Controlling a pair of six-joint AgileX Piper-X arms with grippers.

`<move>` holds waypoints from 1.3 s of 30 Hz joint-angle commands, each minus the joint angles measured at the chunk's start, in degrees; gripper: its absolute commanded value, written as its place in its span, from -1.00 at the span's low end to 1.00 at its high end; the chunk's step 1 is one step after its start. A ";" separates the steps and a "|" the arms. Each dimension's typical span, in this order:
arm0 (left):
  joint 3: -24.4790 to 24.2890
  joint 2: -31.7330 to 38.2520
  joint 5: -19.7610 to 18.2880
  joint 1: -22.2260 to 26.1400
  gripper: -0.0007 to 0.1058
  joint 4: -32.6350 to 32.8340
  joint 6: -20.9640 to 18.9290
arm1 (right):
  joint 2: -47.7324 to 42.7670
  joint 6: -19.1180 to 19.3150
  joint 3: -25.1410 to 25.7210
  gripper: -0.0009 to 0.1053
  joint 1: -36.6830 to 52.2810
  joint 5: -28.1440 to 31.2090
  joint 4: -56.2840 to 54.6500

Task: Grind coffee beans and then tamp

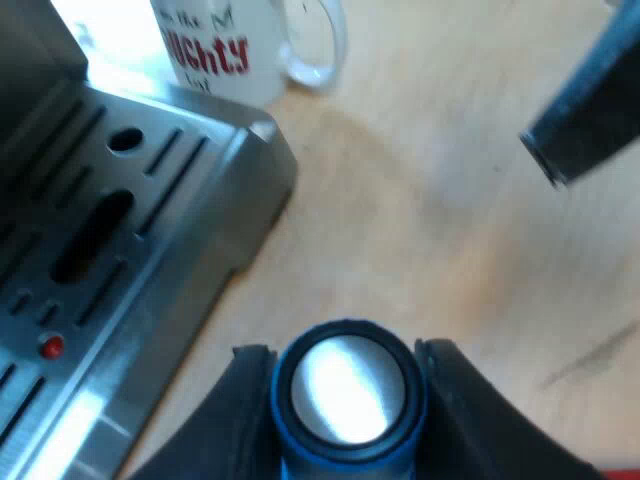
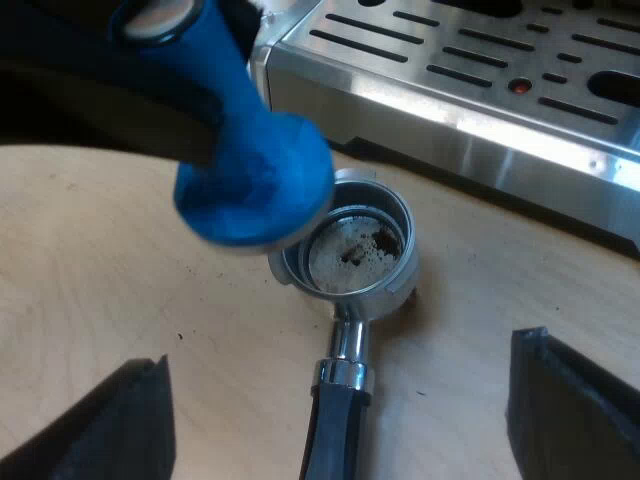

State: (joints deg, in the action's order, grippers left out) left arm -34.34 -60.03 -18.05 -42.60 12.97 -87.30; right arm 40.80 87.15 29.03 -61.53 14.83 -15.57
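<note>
While the left pincer (image 1: pixel 345 365) pinches the blue tamper (image 1: pixel 345 400) between both fingers, metal end cap facing the camera, the right pincer (image 2: pixel 340 405) is spread wide. It hangs over the holder (image 2: pixel 350 250), one finger on each side of the dark handle (image 2: pixel 335 430), not touching it. The holder lies flat on the desk (image 2: pixel 120 300), with the basket near the espresso machine (image 2: pixel 480 90) and the handle pointing away from it. The basket is nearly empty, with only a few dark bits of coffee on its bare metal bottom. The tamper is tilted, its base over the basket rim on the side far from the handle; cannot tell if it touches. A white mug (image 1: pixel 240 50) with red lettering stands on the desk just beside the machine's corner.
</note>
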 commanded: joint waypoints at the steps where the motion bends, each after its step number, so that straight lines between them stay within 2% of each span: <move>1: -0.61 -0.77 2.20 -0.16 -0.97 -1.35 0.59 | -0.46 0.47 0.14 0.33 0.23 -0.08 0.78; 17: -0.61 -7.58 2.95 -0.16 -0.97 -1.78 0.59 | -0.46 0.47 0.14 0.33 0.23 -0.08 0.78; 25: -0.61 -10.87 3.38 -0.04 -0.97 -4.62 0.59 | -0.46 0.47 0.14 0.33 0.23 -0.08 0.78; 31: -0.61 -12.37 7.03 -0.04 -0.97 -4.66 0.59 | -0.46 0.47 0.14 0.33 0.23 -0.08 0.35; 39: -0.61 -12.46 7.09 -0.04 -0.97 -4.79 0.59 | -0.46 0.47 0.14 0.33 0.23 -0.08 0.35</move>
State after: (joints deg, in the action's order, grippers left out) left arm -34.61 -72.38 -11.95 -42.60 8.65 -86.91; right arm 40.80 87.15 29.03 -61.53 14.83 -15.57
